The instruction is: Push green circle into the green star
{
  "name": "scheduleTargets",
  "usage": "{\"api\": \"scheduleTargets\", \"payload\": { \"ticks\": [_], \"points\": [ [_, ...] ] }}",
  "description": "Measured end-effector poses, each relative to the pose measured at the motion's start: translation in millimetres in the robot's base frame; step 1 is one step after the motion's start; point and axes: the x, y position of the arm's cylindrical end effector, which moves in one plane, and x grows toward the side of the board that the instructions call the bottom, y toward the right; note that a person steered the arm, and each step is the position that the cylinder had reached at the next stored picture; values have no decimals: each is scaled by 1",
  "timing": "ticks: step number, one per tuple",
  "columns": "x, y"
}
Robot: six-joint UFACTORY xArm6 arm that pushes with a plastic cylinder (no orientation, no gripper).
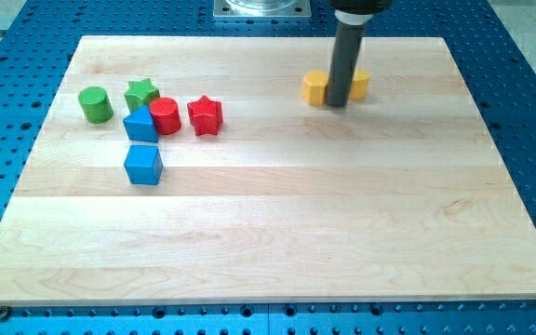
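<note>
No brand, label or readable writing anywhere in the view.

Green circle (93, 103): short green cylinder, flat top, upright, at the view's upper left of the worktop (277, 233). Green star (141, 94): star-shaped green block just to its right, near but apart, a narrow gap of wood between them.

Cluster right of and below the star: blue triangle (140, 125) touching or nearly touching the star's lower edge, red circle (165, 115) pressed against the triangle's right side, red star (205, 115) just beside the red circle. Blue cube (143, 165) sits below the triangle, close but apart.

My tip (338, 103) is well apart from the green pieces, toward the view's upper right of centre. Dark rod stands upright, lower end on the wood between two yellow pieces: yellow block (315, 88) on its left, second yellow block (359, 84) on its right and partly hidden behind the rod. Shapes of both hard to make out. Cannot tell whether the tip touches them.

No hand on this arm, just the plain rod, so released or clenched does not apply; it holds nothing.

Worktop: pale wooden board of joined planks, light grain, rectangular. It lies on a blue perforated base plate (529, 112) with a regular hole grid. Grey metal mount (261, 8) at the view's top edge.
</note>
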Motion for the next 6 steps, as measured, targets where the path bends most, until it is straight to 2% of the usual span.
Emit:
{"api": "scheduleTargets", "payload": {
  "ticks": [1, 3, 4, 6],
  "points": [
    [-10, -18],
    [22, -57],
    [14, -131],
    [-41, -229]
  ]
}}
